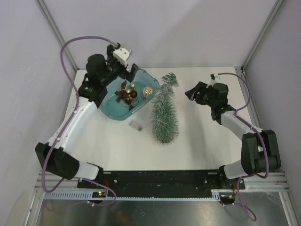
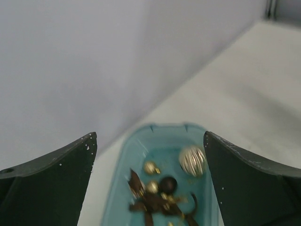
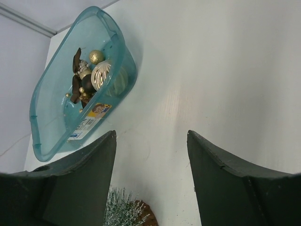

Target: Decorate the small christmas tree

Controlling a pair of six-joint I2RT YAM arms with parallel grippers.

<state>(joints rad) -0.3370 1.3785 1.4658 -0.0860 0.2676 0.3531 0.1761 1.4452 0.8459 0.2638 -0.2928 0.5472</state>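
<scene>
We're looking at a robotics lab cell: plain grey wall panels [image 1: 164, 28], silver aluminium frame posts [image 1: 263, 34], flat white tabletop [image 1: 202, 139].

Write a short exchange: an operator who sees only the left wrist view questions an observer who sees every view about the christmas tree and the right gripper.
Operator: I see only the teal tub of ornaments. Where is the small christmas tree?
Observer: It lies on the table, just right of the tub.
Operator: Is the right gripper carrying anything?
Observer: No, it is open and empty, out to the right of the tree.
</scene>
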